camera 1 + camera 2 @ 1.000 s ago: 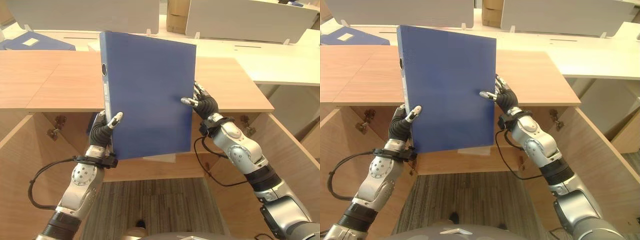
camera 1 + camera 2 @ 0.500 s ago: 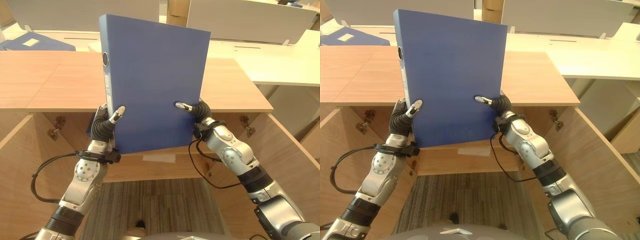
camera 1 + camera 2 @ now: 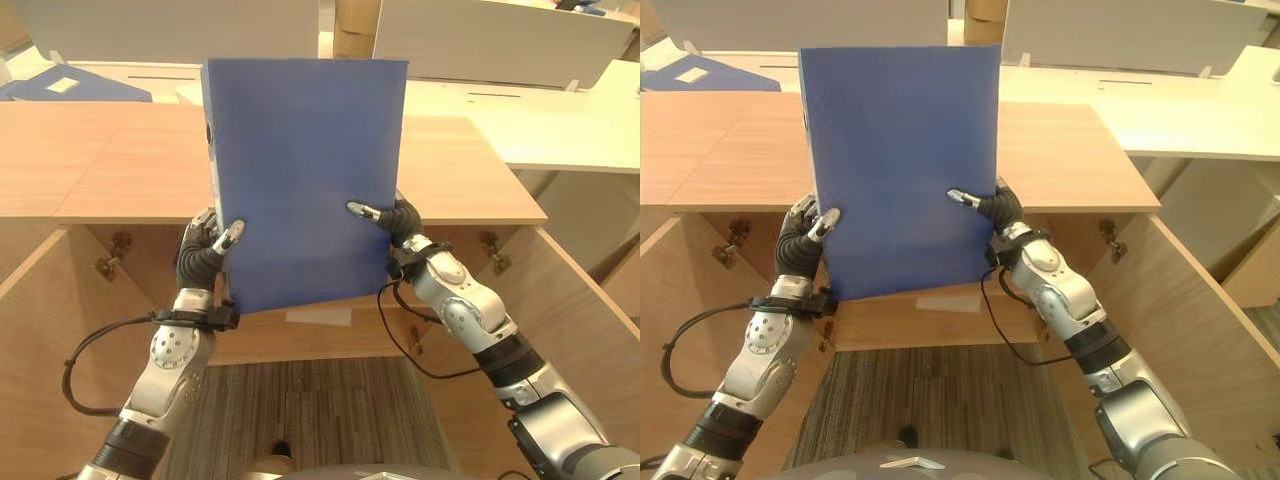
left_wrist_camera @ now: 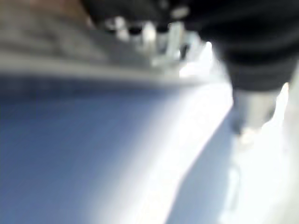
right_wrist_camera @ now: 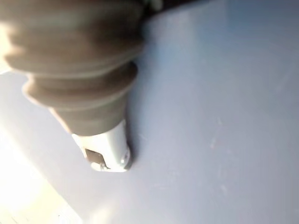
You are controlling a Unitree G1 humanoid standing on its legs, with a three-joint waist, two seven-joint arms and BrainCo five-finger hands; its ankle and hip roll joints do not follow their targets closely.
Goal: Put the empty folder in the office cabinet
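My left hand [image 3: 205,255] and right hand [image 3: 395,222] both pinch the blue folder [image 3: 305,180] by its lower side edges; it stands upright, long axis vertical, above the cabinet [image 3: 470,180].

Your blue folder [image 3: 305,180] stands upright before the cabinet opening [image 3: 130,270], blocking the middle; both sides lie open.

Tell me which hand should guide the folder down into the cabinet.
Probably the right hand: it is closing its grip on the blue folder, while the left hand is starting to let go at the spine edge. The right hand pinches the opposite edge higher.
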